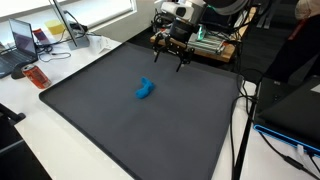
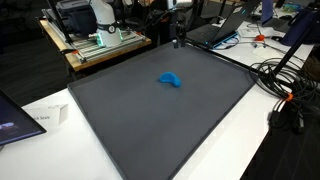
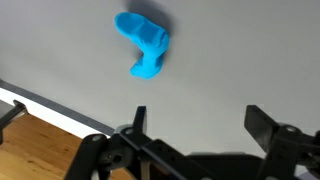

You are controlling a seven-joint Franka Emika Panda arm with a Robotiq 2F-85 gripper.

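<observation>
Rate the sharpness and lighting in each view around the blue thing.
Wrist view: the blue object is slightly soft, with a faint shadow beside it; the open gripper is dark and blurred. In both exterior views: even light, no glare on the dark mat, little fine detail.

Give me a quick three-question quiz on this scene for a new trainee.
1. True or false: the gripper is holding the blue object.
2. What does the blue object lie on? A a plate, B the dark mat, C a drawer.
3. Fill in: the gripper's jaws stand ____, with nothing between them.
Key: 1 false, the object lies apart from the gripper; 2 B; 3 open.
</observation>
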